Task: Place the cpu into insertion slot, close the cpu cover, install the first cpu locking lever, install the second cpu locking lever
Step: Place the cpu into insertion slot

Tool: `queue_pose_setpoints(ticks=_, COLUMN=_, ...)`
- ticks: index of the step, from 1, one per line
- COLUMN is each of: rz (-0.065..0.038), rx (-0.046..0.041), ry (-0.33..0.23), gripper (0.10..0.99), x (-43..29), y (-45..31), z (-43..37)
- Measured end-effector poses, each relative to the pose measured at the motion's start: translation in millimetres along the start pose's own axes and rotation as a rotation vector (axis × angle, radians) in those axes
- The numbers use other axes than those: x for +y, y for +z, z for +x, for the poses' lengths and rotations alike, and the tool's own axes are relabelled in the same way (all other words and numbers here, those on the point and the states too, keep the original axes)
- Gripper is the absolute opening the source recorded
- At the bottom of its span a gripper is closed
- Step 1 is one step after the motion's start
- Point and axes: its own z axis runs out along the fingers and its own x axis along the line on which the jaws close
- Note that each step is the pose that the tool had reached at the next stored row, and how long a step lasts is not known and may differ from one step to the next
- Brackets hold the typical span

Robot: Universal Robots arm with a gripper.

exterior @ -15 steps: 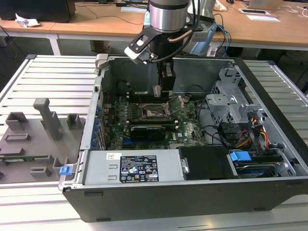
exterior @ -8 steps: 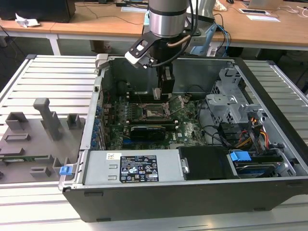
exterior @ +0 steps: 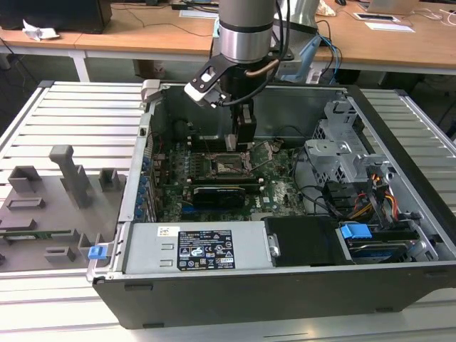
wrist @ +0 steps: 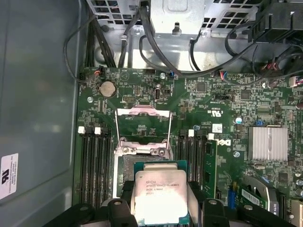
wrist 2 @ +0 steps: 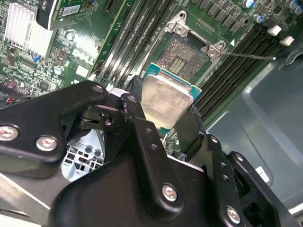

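Gripper [wrist 2: 163,109]: clamped on the cpu [wrist: 161,196] edges.
Cpu: just above the insertion slot [wrist 2: 182,54].
Cpu cover [wrist: 143,111]: raised open.
Black card [exterior: 221,192]: six o'clock of the insertion slot, exterior view.

Open computer case [exterior: 285,299] on a slatted counter [exterior: 78,107]; grey holders [exterior: 71,171] at nine o'clock, blue drive latch [exterior: 355,231] at four o'clock.

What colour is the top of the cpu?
The cpu has a dull silver-beige metal top with a green edge, clearest in the second wrist view.
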Motion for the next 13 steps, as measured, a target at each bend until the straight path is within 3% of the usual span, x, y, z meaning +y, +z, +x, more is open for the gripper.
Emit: queue_pose_setpoints(ticks=13, rz=0.000, rx=0.0000, ry=0.000, gripper=0.529, x=-0.6, y=8.8, z=-0.1)
